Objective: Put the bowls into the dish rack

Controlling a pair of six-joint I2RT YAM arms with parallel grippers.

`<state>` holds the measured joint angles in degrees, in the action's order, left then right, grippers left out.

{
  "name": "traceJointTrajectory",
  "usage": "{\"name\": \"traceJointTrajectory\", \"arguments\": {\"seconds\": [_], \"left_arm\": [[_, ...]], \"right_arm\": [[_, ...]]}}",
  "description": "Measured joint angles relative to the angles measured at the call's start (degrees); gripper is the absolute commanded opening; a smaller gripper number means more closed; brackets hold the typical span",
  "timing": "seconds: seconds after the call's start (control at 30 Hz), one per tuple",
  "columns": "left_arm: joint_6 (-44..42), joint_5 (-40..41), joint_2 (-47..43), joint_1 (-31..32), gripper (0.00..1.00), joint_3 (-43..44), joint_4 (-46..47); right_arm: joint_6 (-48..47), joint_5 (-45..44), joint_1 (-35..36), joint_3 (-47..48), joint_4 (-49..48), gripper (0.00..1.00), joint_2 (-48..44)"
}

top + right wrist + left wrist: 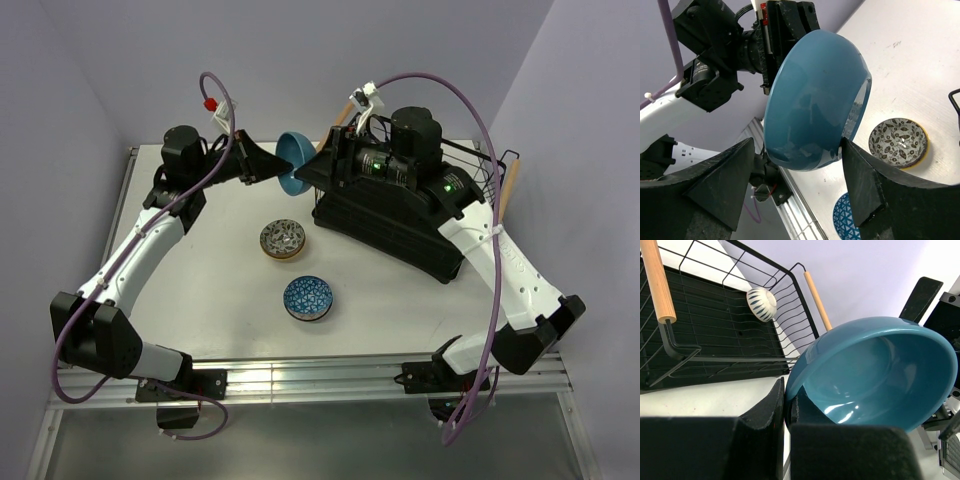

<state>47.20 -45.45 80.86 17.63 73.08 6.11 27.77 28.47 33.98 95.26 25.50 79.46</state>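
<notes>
In air, just beside left end of rack [400, 235]: teal bowl [875, 370], tilted, rim clamped in left claw [787, 410]. Fingers of right claw [796, 145] apart, flanking bowl; contact unclear. Inside rack: white striped bowl [761, 304]. On worktop [210, 290]: grey patterned bowl [283, 239], blue bowl [307, 297].

Black wire dish rack [385, 228] with wooden rod handles sits right-rear on the surface [200, 300], with a white blue-striped bowl [761, 304] on its side inside. One teal bowl [293, 163] is airborne, tipped on edge at the rack's left end. The grey-patterned bowl [283, 239] and blue-patterned bowl [308, 298] sit upright just left of the rack.
</notes>
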Motion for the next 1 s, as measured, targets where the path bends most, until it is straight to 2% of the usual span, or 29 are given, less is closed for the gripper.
{"name": "traceJointTrajectory", "arguments": {"seconds": [0.1,0.37,0.4,0.43,0.5,0.53,0.57,0.83,0.87,0.97,1.0], "left_arm": [[-0.22,0.13,0.00,0.11,0.00,0.00,0.00],[-0.90,0.98,0.00,0.15,0.00,0.00,-0.98],[-0.90,1.03,0.00,0.15,0.00,0.00,-0.96],[-0.90,1.09,0.00,0.15,0.00,0.00,-0.94],[-0.90,1.16,0.00,0.15,0.03,0.00,-0.96],[-0.92,1.20,0.00,0.15,0.06,0.00,-0.96],[-0.94,1.25,0.00,0.15,0.12,0.00,-0.98],[-1.09,1.29,0.00,0.87,0.42,0.00,-1.03],[-1.07,1.27,0.00,0.98,0.49,0.00,-1.09],[-1.40,1.29,0.00,1.11,0.61,0.00,-1.40],[-1.53,1.29,0.00,1.11,0.62,0.00,-1.55]], "right_arm": [[-0.20,-0.44,0.00,0.00,0.26,0.70,0.02],[-1.09,-2.25,-0.09,0.00,1.20,0.36,0.20],[-1.16,-2.27,-0.09,0.00,1.20,0.32,0.20],[-1.25,-2.29,-0.09,0.00,1.18,0.18,0.20],[-1.42,-2.34,-0.09,0.00,1.20,0.03,0.20],[-1.49,-2.36,-0.09,0.00,1.18,0.00,0.20],[-1.66,-2.40,-0.09,0.00,1.20,0.00,0.20],[-1.88,-1.73,-0.24,0.00,1.14,0.00,0.20],[-1.88,-1.57,-0.44,0.00,1.14,0.00,0.20],[-1.88,-1.07,-0.85,0.00,1.14,0.00,0.20],[-1.88,-0.94,-1.16,0.00,1.11,0.00,0.20]]}}
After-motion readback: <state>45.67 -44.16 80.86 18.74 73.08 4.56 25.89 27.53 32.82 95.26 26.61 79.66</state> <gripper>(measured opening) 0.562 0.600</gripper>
